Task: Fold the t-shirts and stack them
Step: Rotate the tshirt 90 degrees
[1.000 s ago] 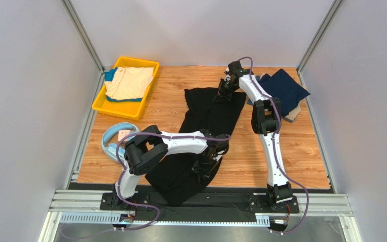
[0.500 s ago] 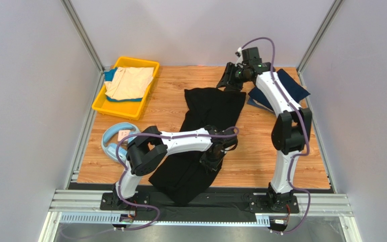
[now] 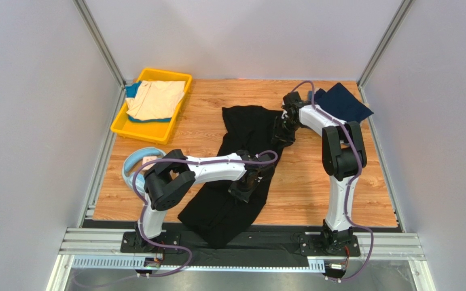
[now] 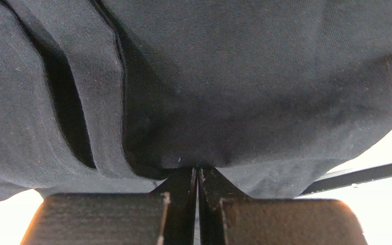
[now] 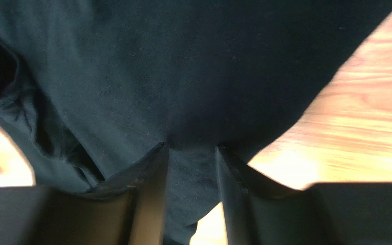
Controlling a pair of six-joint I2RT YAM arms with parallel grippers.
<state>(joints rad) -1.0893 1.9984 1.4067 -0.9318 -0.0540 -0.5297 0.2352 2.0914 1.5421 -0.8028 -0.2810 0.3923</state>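
Probably soft, light and floppy: large black cloth t-shirt point(image 3: 241, 127), near part clenched in left gripper point(image 4: 198, 171), side edge straddled by parted right gripper point(image 5: 190, 150); likely handles best by corners.

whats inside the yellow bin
A folded beige shirt is in the yellow bin, lying on a blue garment showing only at the edges. The rest of it is covered, but part of the bin's floor shows.

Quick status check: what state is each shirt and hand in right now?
black t-shirt, unfolded, strung out lengthwise on the table
left hand, shut on the black t-shirt's near part
right hand, open, astride its right edge
navy t-shirt, loose heap, far right corner
beige t-shirt, lying in the yellow tray
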